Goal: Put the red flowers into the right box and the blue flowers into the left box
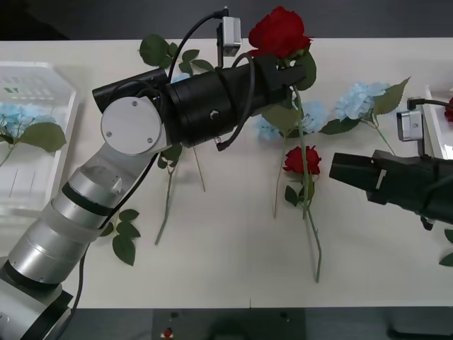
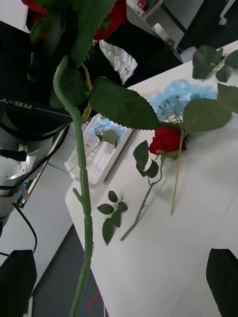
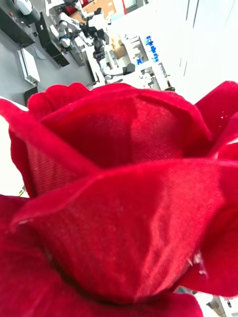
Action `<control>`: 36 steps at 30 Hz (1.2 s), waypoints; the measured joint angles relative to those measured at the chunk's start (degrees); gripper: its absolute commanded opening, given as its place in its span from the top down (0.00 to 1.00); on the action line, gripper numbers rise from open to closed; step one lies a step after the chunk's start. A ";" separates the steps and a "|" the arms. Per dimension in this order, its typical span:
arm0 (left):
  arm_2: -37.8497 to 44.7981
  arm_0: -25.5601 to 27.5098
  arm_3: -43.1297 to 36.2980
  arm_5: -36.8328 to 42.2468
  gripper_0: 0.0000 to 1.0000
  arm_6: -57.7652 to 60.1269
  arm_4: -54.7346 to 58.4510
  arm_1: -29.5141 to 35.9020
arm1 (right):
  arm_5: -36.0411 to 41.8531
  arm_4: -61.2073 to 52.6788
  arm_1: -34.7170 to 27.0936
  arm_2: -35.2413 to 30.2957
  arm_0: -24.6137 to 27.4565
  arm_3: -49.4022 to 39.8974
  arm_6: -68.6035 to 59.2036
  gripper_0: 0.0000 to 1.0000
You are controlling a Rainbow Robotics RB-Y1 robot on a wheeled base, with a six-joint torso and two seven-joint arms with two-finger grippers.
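My left gripper (image 1: 289, 71) is shut on a red flower (image 1: 277, 32) just under its head, holding it above the table's middle. Its long stem (image 1: 308, 212) hangs down toward the front, and its petals (image 3: 124, 198) sit close before the left wrist camera. My right gripper (image 1: 338, 170) is open, with black fingers (image 2: 223, 280) a little to the right of that stem (image 2: 84, 223). A second red flower (image 1: 301, 159) lies on the table beside the stem. Blue flowers (image 1: 361, 99) lie behind it. The left box (image 1: 42, 170) holds a blue flower (image 1: 14, 113). The right box (image 1: 433, 124) holds a red bloom (image 1: 449, 108).
A bloomless green leaf sprig lies near the front left (image 1: 124, 241), and a red flower under my left arm (image 1: 170, 159). More leaves (image 1: 159, 49) lie at the table's far edge. My left arm reaches across the table from the front left corner.
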 measured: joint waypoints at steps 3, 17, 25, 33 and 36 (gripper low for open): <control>0.00 0.00 0.01 0.00 1.00 0.00 0.00 0.02 | -1.29 2.14 3.53 -0.03 -0.01 0.00 0.00 0.00; 0.00 0.00 0.03 -0.01 1.00 0.00 0.12 0.07 | -7.15 9.56 11.99 2.16 -5.27 0.00 0.00 0.32; 0.00 0.00 0.03 -0.52 1.00 0.00 0.13 0.12 | -10.52 9.53 11.97 7.66 -7.28 0.00 -0.01 1.00; 0.00 0.00 0.04 -0.52 1.00 0.00 0.93 0.14 | -10.50 9.53 11.93 7.67 -7.28 0.00 -0.03 1.00; 0.00 0.00 0.06 -0.53 0.78 0.00 0.98 0.15 | -10.48 9.53 11.93 7.67 -7.28 0.00 -0.04 1.00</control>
